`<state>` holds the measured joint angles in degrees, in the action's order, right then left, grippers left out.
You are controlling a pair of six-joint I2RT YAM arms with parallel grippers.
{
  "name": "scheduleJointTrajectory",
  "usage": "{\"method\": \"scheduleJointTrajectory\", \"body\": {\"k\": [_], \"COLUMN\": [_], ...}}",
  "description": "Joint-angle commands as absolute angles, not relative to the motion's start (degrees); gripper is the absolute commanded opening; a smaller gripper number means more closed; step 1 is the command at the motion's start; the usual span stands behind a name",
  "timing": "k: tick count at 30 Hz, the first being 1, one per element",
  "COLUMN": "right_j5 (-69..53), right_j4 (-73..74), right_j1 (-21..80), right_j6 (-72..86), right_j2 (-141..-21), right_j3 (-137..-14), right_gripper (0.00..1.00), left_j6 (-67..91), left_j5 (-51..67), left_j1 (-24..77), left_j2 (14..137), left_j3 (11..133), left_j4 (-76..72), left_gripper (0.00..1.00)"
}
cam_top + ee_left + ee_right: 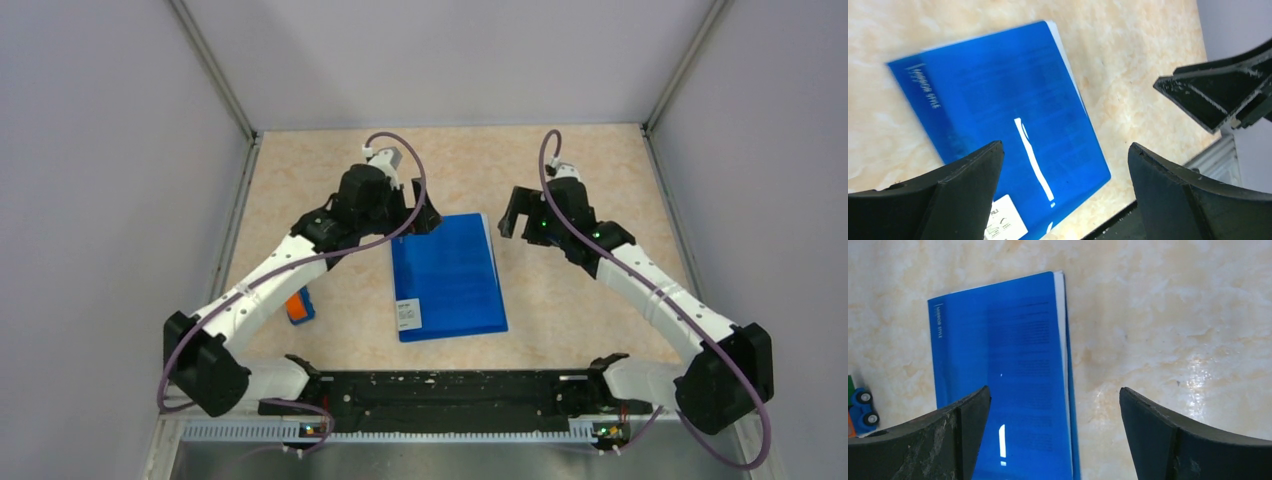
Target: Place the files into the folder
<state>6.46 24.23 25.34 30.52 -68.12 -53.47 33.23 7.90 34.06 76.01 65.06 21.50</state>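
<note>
The blue folder (447,275) lies closed and flat at the table's middle, its white label (408,315) at the near left corner. The files show only as a thin white strip (1060,315) along the folder's right edge, with text lines faint through the cover; the strip also shows in the left wrist view (1065,60). My left gripper (425,218) is open and empty above the folder's far left corner (998,110). My right gripper (512,215) is open and empty, just right of the folder's far right corner (1003,365).
A small orange-and-blue toy car lies left of the folder, under the left arm; it shows at the left edge of the right wrist view (860,407). A black rail (440,390) runs along the near edge. Grey walls enclose the table.
</note>
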Motion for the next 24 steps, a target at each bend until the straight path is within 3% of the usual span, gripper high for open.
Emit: {"method": "scheduleJointTrajectory", "body": {"k": [1, 10, 24], "right_j5": [7.6, 5.59, 5.88], "right_j4": [23.2, 21.9, 20.6], "right_j1": [29.18, 30.66, 30.77], "right_j6": [30.23, 31.25, 30.48], "right_j2": [-68.87, -69.46, -71.49], "right_j3": [-58.15, -59.91, -60.6], "right_gripper": [0.99, 0.99, 0.99], "left_j6": [30.15, 30.49, 30.68], "left_j5": [-3.36, -11.55, -12.08], "left_j1": [34.28, 34.28, 34.29], "left_j2": [70.24, 63.77, 62.05], "left_j3": [67.14, 63.63, 59.77], "left_j4": [30.52, 32.39, 29.58], "left_gripper": [0.99, 0.99, 0.98]}}
